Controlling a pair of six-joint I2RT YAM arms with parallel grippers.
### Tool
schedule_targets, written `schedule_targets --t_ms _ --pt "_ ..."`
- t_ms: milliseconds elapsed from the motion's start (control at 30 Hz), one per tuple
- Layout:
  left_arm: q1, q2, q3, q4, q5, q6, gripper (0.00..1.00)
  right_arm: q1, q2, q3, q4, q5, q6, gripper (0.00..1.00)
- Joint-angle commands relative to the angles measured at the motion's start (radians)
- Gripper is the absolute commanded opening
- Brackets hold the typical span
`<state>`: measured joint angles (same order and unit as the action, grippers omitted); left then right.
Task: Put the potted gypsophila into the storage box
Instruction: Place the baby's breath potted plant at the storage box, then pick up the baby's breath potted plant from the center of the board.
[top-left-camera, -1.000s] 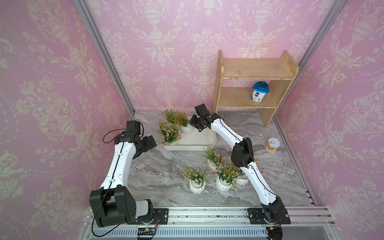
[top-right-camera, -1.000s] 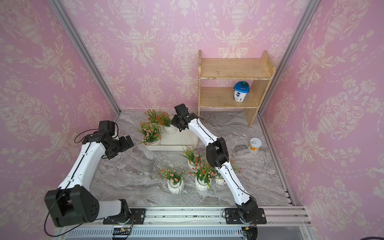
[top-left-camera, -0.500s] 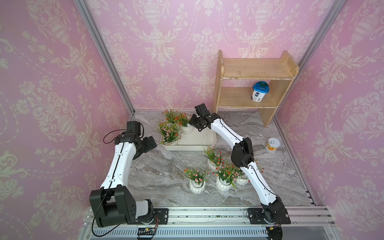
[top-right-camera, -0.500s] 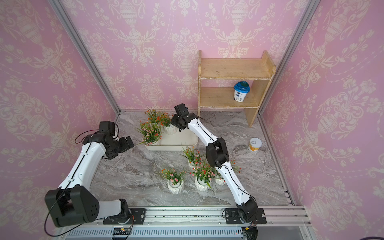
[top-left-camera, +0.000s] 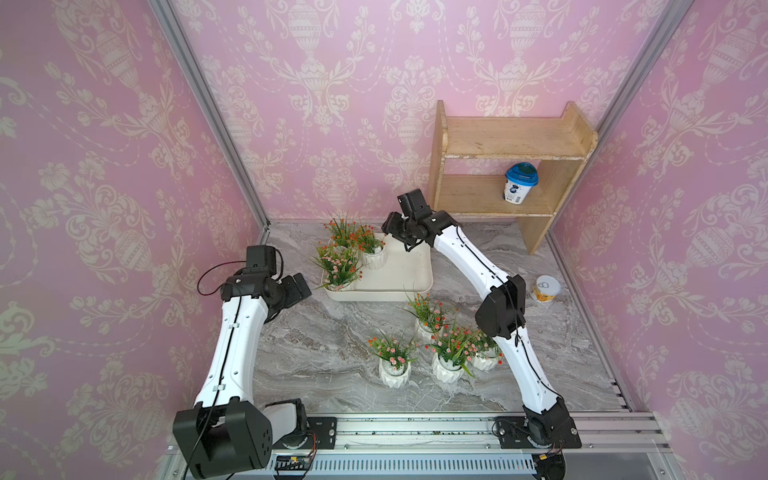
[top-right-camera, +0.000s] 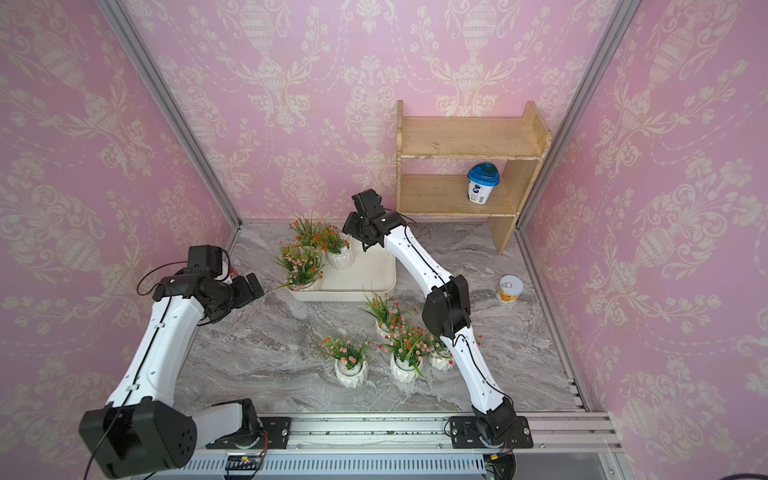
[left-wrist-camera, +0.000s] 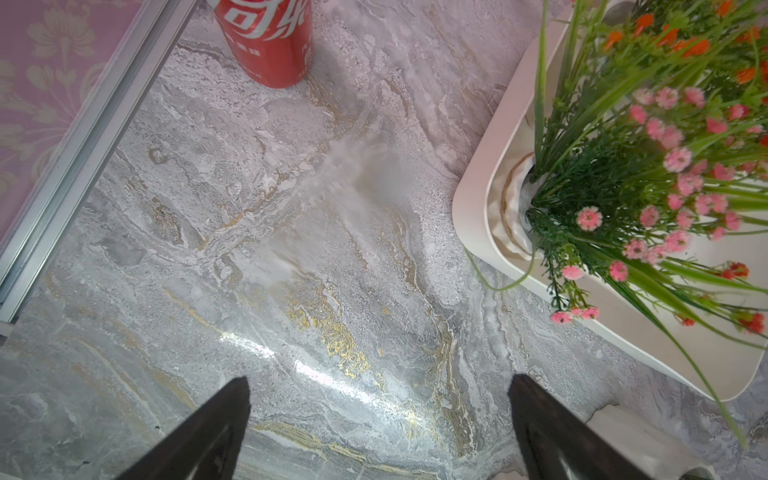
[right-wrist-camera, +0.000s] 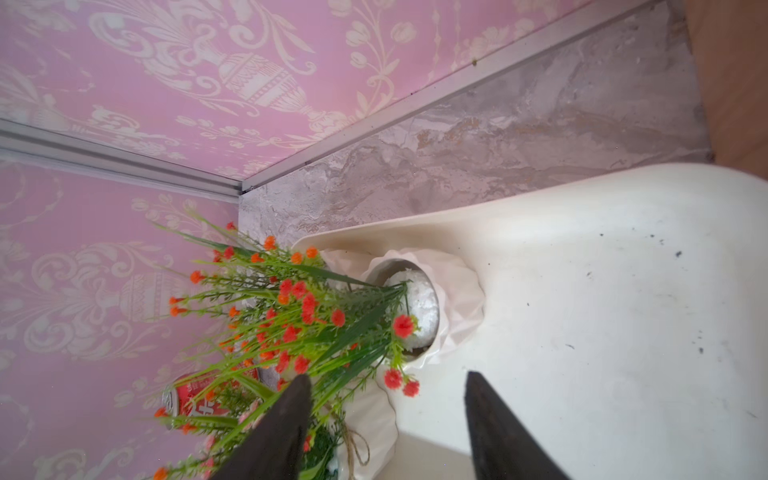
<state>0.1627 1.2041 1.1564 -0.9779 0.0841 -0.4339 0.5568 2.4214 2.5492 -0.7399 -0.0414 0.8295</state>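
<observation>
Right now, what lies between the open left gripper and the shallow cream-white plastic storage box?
Only bare grey marble tabletop separates the left gripper from the cream-white plastic storage box, as the left wrist view shows.

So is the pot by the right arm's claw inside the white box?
Inside. The pot stands upright within the storage box; right gripper open.

Lab booth — wallpapered panels (top-left-camera: 104, 166), aluminium rail (top-left-camera: 415, 432)

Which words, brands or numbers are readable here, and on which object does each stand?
Red drinks can: white Chinese brand script, apparently part of "可口可乐", cut off; small print blurred.
White tub with blue lid, on wooden shelf: label too small.
Yellow tin can: label too small.
</observation>
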Motion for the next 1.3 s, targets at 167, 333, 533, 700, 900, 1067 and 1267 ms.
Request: schedule_targets --t_ms 167,333,533,700,900,1067,1267 --pt "0.009 -0.073 -0.010 -0.093 0.012 -0.007 0.99 -0.075 -0.204 -0.062 -0.278 0.116 -0.136 1.00" --pt "0.008 -0.063 -0.025 -0.083 0.007 -0.009 0.99 -0.172 -0.471 -0.395 -0.276 0.224 -0.241 1.00" --pt "-0.025 -0.046 0.011 -0.056 0.055 -0.076 0.99 -0.319 -0.820 -0.851 -0.216 0.276 -0.273 1.00" --pt "-0.207 -0.023 0.116 -0.051 -0.005 -0.129 0.99 -0.407 -1.070 -1.154 -0.234 0.204 -0.283 1.00" --pt "-0.447 0.075 0.131 0.016 -0.039 -0.193 0.99 -0.510 -1.259 -1.335 -0.340 0.160 -0.269 0.99" --pt "-0.570 0.149 0.139 0.098 -0.030 -0.206 0.99 -0.716 -1.351 -1.472 -0.381 0.049 -0.294 0.96" --pt "-0.659 0.229 0.168 0.119 -0.035 -0.179 0.99 -0.754 -1.330 -1.566 -0.428 -0.029 -0.381 0.92"
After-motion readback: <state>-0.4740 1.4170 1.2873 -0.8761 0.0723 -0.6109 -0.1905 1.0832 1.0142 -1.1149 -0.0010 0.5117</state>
